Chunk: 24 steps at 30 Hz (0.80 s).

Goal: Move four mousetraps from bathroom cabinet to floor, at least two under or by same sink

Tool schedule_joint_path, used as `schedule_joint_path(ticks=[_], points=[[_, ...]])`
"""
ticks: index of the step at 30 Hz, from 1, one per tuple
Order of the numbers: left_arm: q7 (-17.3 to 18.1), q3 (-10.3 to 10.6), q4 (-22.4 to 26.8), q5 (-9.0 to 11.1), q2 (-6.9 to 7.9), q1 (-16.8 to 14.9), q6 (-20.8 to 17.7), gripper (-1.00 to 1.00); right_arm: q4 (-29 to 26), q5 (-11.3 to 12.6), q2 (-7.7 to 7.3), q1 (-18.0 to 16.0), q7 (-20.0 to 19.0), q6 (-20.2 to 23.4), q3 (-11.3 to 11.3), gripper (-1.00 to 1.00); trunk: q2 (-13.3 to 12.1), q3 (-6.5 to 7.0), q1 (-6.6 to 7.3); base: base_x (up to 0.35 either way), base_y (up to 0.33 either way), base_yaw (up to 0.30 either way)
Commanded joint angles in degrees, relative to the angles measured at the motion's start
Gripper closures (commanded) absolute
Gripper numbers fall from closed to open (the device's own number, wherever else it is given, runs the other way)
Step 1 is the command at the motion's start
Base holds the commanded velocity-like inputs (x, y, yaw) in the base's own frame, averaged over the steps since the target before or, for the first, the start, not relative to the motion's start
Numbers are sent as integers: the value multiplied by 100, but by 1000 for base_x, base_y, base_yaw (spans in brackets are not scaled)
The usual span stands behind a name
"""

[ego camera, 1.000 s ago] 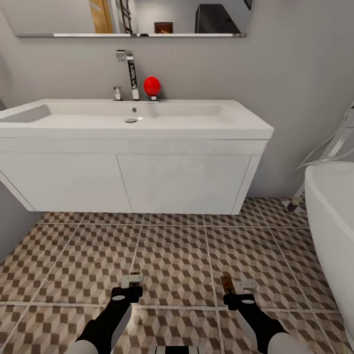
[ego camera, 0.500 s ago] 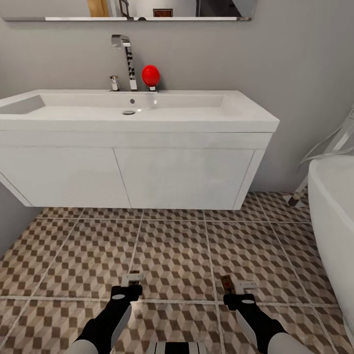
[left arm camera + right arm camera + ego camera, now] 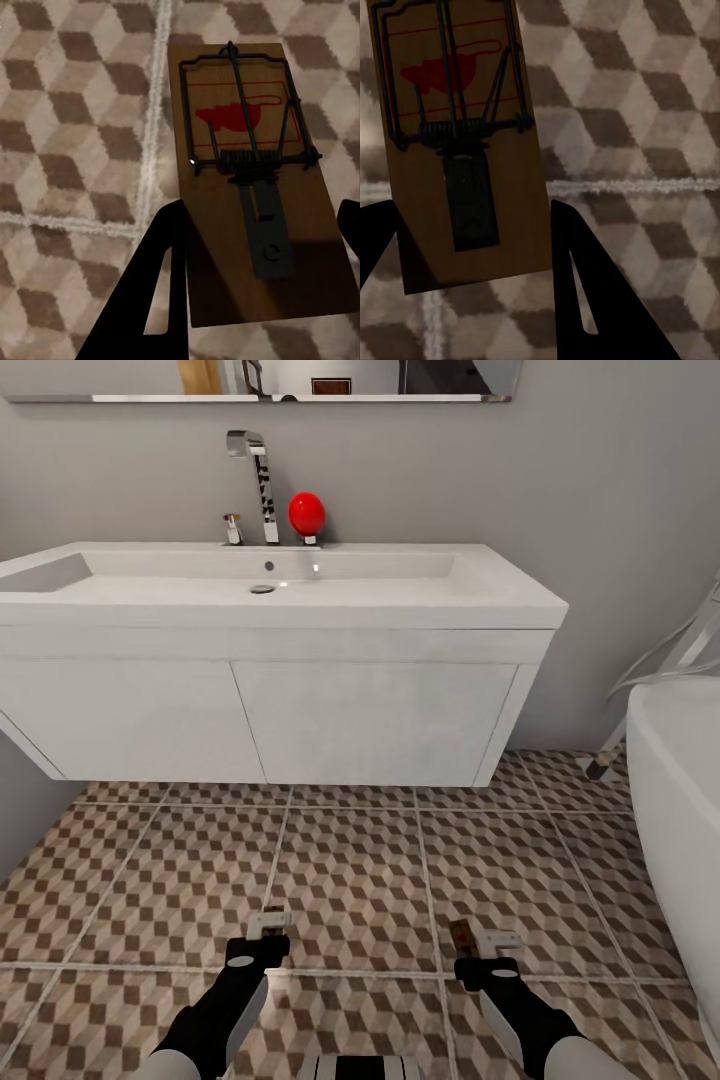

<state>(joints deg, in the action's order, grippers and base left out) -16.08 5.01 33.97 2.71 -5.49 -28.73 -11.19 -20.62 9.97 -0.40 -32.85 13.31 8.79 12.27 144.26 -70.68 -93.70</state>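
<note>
My left gripper (image 3: 262, 945) is shut on a mousetrap (image 3: 247, 172), a tan board with dark wire and a red mark, held flat just above the bathroom floor (image 3: 350, 870). One black finger (image 3: 161, 285) presses against the board's long side. My right gripper (image 3: 482, 958) is shut on a second mousetrap (image 3: 457, 142), whose brown end (image 3: 462, 937) pokes out ahead of the fingers (image 3: 585, 285). Both hang low over the cube-patterned tiles in front of the sink (image 3: 270, 575). The orange-brown cabinet is out of view.
A glossy white wall-hung vanity (image 3: 260, 715) carries the sink, with open floor beneath it. On its top stand a chrome tap (image 3: 262, 485) and a red ball-shaped object (image 3: 307, 514). A white bathtub (image 3: 680, 790) borders the right side. A grey wall closes the left.
The camera shifted about a second ago, so the sink now sits a little higher and larger in the view. Both grippers have kept their mousetraps and barely moved.
</note>
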Motion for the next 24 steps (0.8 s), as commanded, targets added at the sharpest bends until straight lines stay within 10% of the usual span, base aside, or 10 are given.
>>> schedule_joint_path(ticks=[1, 24], points=[[-60, 32, 10, 19, 5, -1, -35, 100, -12, 75, -3, 0, 40, 26, 47, 100, 2, -4, 1, 0, 0, 0], [-62, 27, -3, 19, 13, -1, -33, 100, -12, 75, 3, -1, 40, 26, 47, 100, 2, -4, 1, 137, 0, 0]])
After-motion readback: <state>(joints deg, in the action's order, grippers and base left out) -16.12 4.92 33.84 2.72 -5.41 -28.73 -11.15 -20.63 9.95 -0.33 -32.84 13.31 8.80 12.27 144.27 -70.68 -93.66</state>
